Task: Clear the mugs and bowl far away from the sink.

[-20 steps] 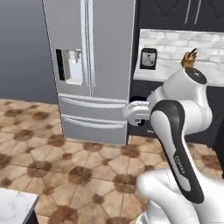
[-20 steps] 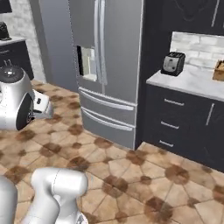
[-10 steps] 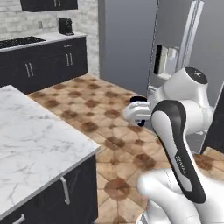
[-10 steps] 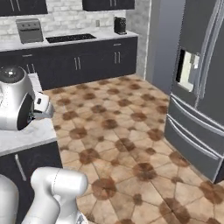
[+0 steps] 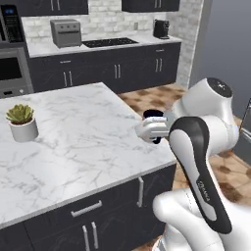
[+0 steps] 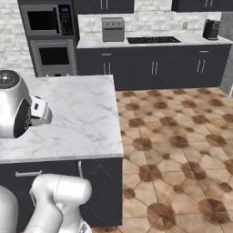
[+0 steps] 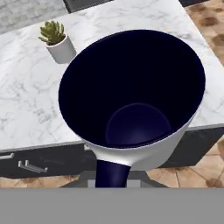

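Jaws clamped on the navy-lined mug (image 7: 131, 100), the gripper (image 5: 153, 128) carries it just past the corner of a marble island counter (image 5: 73, 147). The base has swung away from the refrigerator it faced a second ago, bringing this counter into view. A potted plant (image 5: 21, 122) stands well along the counter from the mug, suggesting a set-down spot is close.

mug (image 7: 131, 109) hiding hand's fingers, mug handle cut off below
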